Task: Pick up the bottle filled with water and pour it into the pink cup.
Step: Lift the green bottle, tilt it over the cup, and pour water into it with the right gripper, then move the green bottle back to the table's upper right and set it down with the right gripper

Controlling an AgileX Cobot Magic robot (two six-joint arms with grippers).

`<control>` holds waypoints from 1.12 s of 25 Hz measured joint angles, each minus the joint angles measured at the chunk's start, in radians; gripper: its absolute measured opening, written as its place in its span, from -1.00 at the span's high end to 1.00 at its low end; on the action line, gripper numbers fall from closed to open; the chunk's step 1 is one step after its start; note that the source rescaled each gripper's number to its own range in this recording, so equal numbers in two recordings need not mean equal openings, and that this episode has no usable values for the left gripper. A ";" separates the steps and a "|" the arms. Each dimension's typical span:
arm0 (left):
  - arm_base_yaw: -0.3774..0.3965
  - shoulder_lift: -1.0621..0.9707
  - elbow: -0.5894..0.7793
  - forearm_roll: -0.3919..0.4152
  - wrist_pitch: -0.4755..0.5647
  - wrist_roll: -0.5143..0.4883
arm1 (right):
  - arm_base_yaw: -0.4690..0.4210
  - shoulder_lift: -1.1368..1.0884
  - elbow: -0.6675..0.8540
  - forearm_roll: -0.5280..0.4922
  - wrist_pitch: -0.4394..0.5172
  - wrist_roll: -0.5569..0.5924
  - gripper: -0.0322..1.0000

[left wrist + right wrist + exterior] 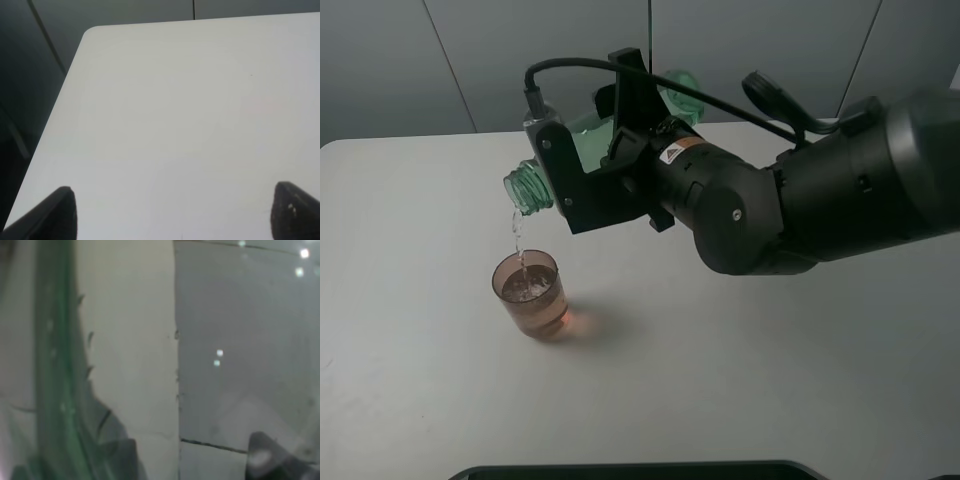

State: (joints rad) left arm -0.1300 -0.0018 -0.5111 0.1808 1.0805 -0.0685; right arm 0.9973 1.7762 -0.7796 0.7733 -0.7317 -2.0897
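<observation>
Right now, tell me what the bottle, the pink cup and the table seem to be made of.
The bottle: likely transparent green plastic, glossy, with a see-through ribbed neck. The pink cup: translucent plastic by its look; water shows through the wall. The table: smooth matte white top, perhaps laminate; the material stays uncertain.

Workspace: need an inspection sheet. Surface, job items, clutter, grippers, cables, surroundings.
Surface: white table; only the pink cup stands on it.
Job's things: green bottle tipped neck-down, water stream falling into the upright, part-filled pink cup.
Clutter: nothing seen.
Grippers: right gripper shut on the green bottle; left gripper open, empty, over the table.
Cables: black cable looping over the right gripper's mount.
Surroundings: grey wall panels behind; dark edge at the high view's bottom.
</observation>
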 joint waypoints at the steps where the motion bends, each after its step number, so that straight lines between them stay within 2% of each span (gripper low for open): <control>1: 0.000 0.000 0.000 0.000 0.000 0.000 | 0.000 0.000 -0.001 0.004 0.006 0.000 0.89; 6: 0.000 0.000 0.000 0.000 0.000 0.000 | 0.000 0.000 -0.001 0.007 0.031 0.048 0.89; 16: 0.000 0.000 0.000 0.000 0.000 0.000 | 0.000 0.000 -0.001 0.008 0.033 0.357 0.89; 20: 0.000 0.000 0.000 0.000 0.000 0.000 | 0.000 0.000 -0.001 0.005 -0.006 0.545 0.89; 23: 0.000 0.000 0.000 0.000 0.000 0.000 | -0.010 -0.002 -0.002 -0.008 -0.026 0.744 0.89; 26: 0.000 0.000 0.000 0.000 0.000 0.000 | -0.046 -0.018 -0.002 -0.062 -0.014 0.966 0.89; 28: 0.000 0.000 0.000 0.000 0.000 0.000 | -0.088 -0.042 -0.002 -0.138 0.004 1.134 0.89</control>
State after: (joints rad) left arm -0.1300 -0.0018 -0.5111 0.1808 1.0805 -0.0685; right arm 0.9088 1.7338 -0.7819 0.6350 -0.7276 -0.9560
